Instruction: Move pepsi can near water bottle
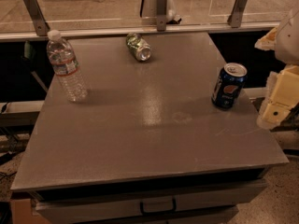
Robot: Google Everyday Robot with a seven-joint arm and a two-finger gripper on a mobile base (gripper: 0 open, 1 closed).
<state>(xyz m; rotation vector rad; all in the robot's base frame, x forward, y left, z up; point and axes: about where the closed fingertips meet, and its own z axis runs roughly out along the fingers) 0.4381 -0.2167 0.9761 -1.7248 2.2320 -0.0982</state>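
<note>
The pepsi can is dark blue with a silver top and stands upright near the right edge of the grey table. The water bottle is clear plastic with a white cap and a red-and-white label band; it stands upright at the table's far left. My gripper is a pale yellow-white shape at the right edge of the view, just right of the pepsi can and off the table's side. It holds nothing that I can see.
A green and silver can lies on its side at the back middle of the table. A metal rail with glass panels runs behind the table. Drawers sit under the front edge.
</note>
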